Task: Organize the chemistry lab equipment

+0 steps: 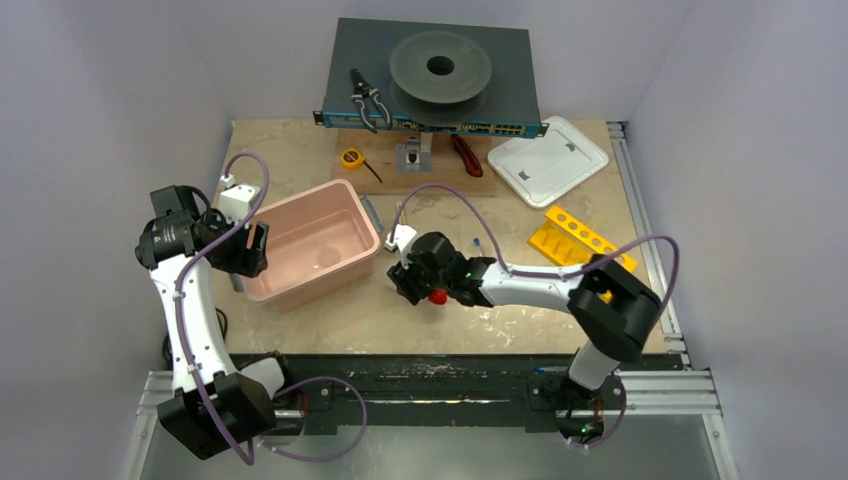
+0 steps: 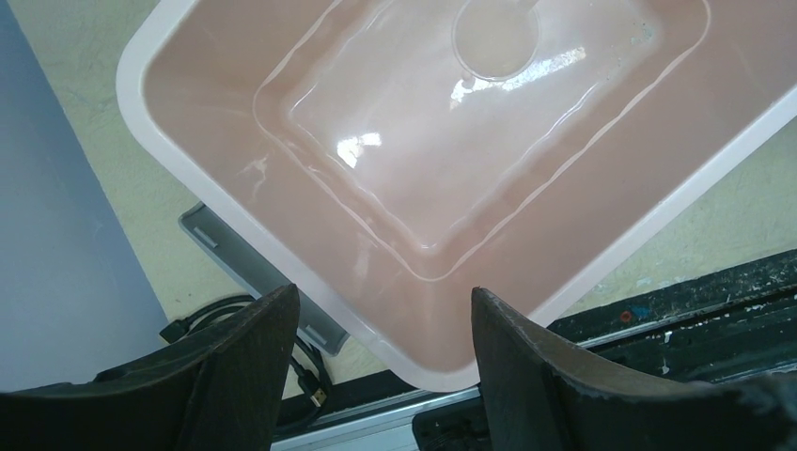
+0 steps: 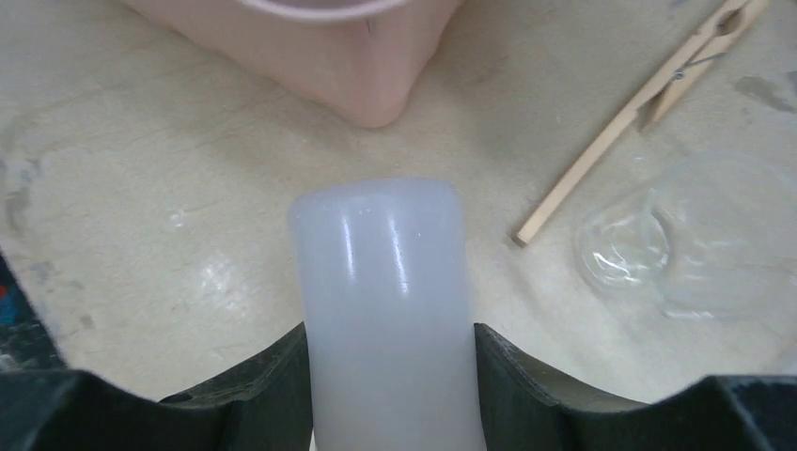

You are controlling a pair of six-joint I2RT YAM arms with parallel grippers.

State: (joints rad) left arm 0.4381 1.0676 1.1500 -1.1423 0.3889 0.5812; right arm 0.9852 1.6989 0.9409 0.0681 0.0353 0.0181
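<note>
At the far edge, a dark flat metal box [image 1: 510, 70] carries a grey plastic spool [image 1: 440, 68] and black-handled pliers [image 1: 367, 100]. Just nearer, a wooden board [image 1: 440, 183] bears a small yellow tape measure [image 1: 351, 157] and a red-handled tool [image 1: 466, 155]. A white rectangular lid [image 1: 548, 160] lies to its right.

The left arm [image 1: 188, 320] and the right arm [image 1: 530, 285] are wearing white shells with black joints. A thin purple cable [image 1: 250, 165] is looping along each one. The fingers [image 2: 235, 376] are showing dark, matte, slightly rough surfaces, tapering to the tips.
</note>
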